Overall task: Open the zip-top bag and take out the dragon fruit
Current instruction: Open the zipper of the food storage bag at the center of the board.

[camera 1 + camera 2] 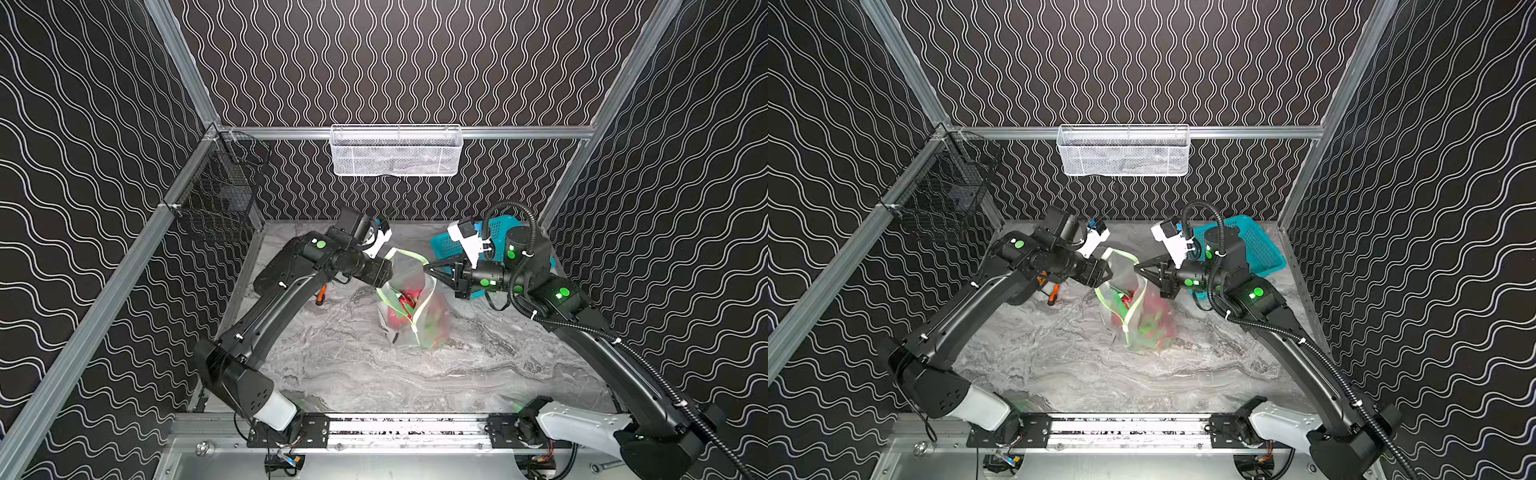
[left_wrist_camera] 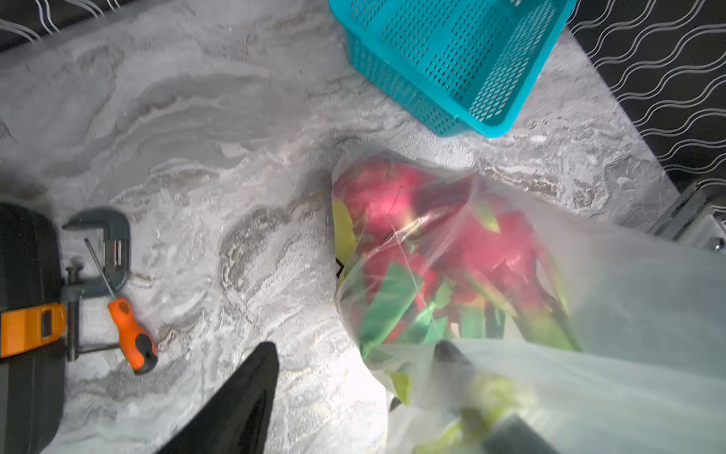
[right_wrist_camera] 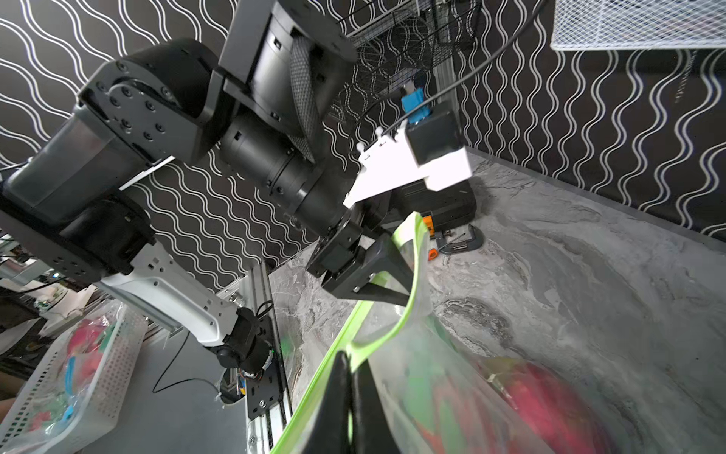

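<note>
While the right gripper (image 3: 349, 361) pinches the green lip of the zip-top bag (image 1: 419, 328) standing mid-frame on the table (image 1: 332, 365), the left gripper (image 2: 357, 350) straddles the opposite lip, jaws apart, dragon fruit (image 2: 393, 196) inside.

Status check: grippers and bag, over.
Right gripper shut on the zip-top bag rim; left gripper open astride opposite rim. Mouth open, dragon fruit inside. Screwdriver, C-clamp lie apart from bag.

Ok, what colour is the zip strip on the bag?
Lime green. The zip strip shows best in the right wrist view.
</note>
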`<state>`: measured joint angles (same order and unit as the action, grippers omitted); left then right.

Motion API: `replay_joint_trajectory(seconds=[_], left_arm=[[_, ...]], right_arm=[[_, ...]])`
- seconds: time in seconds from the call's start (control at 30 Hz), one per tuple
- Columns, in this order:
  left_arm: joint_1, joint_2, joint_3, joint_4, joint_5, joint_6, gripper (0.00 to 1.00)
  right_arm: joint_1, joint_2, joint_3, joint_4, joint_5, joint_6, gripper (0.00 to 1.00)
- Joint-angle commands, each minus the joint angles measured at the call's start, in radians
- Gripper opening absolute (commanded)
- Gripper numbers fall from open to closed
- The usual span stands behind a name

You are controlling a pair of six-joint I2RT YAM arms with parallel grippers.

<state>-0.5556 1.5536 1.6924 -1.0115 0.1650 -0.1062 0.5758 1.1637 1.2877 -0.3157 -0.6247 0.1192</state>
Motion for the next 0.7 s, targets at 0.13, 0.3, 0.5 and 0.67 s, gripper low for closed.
replay_joint_trajectory(seconds=[0.13,0.3,0.5,0.67], left_arm=[[0.001,-0.004,0.036,-0.111,0.049,-0.122,0.6],[0.006,0.011,0.046,-0.138,0.079,-0.141,0.09],[0.155,0.047,0.305,-0.226,0.095,-0.112,0.0],[0.235,0.212,0.751,-0.321,0.199,-0.122,0.0]], right_arm=[[0.005,0.015,0.036,0.068,0.077,-0.011,0.0],[0.01,0.027,0.033,0.1,0.094,-0.003,0.0],[0.01,0.061,0.073,0.139,0.106,-0.002,0.0],[0.011,0.084,0.136,0.155,0.121,0.008,0.0]])
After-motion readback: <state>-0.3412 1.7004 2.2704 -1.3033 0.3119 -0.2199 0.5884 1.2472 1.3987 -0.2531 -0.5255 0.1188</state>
